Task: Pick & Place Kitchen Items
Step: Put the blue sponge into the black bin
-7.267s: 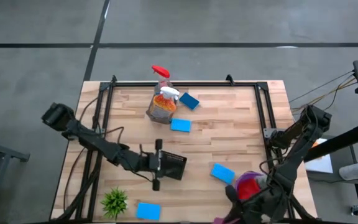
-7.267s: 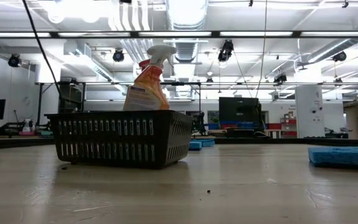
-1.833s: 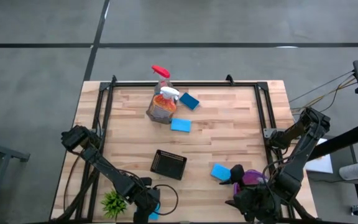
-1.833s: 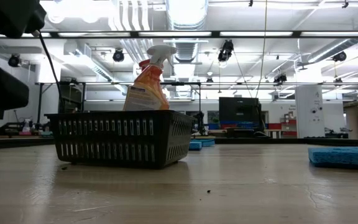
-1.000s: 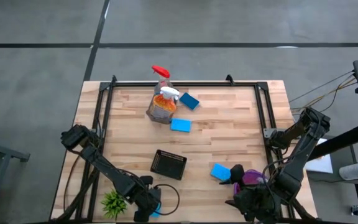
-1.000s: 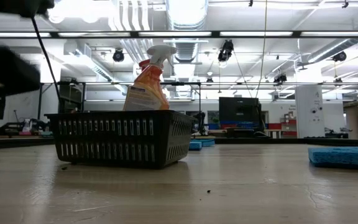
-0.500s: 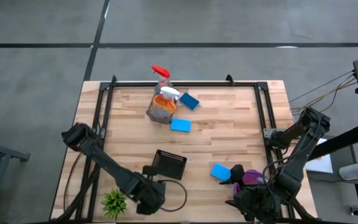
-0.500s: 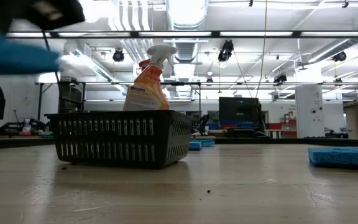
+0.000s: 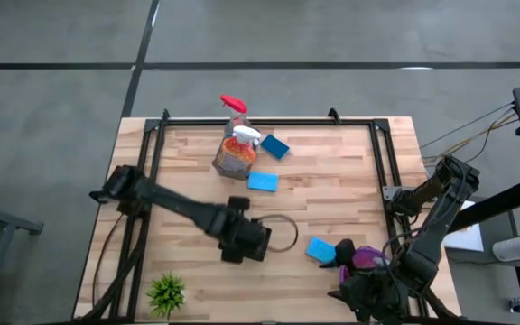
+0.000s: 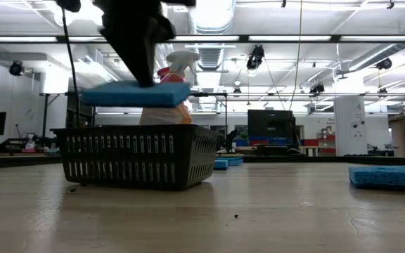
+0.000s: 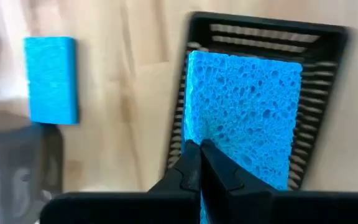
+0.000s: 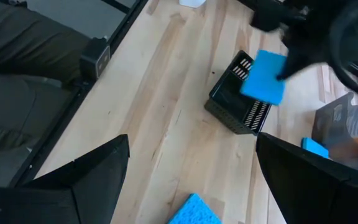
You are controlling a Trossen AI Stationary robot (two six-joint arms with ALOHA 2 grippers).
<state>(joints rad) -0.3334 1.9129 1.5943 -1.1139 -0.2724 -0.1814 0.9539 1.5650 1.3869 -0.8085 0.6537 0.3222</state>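
Bright blue, pitted sponge (image 11: 244,115) over a black slotted basket (image 10: 136,156). Pale wood-plank table (image 9: 332,194), light and tan strips. More blue sponges (image 9: 263,181) mid-frame. Orange bottle (image 9: 236,155), white trigger; a red trigger (image 9: 232,102) above it. Green spiky plant (image 9: 167,292) lower left, magenta cloth (image 9: 368,259) lower right.

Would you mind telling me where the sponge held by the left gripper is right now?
The blue sponge hangs flat in the left gripper, just above the black basket near the table's middle, as the low view shows.

Sponge (image 10: 135,95) held flat just above basket (image 10: 136,165), 2 bottles (image 9: 234,149) behind it, plant (image 9: 166,292) front-left
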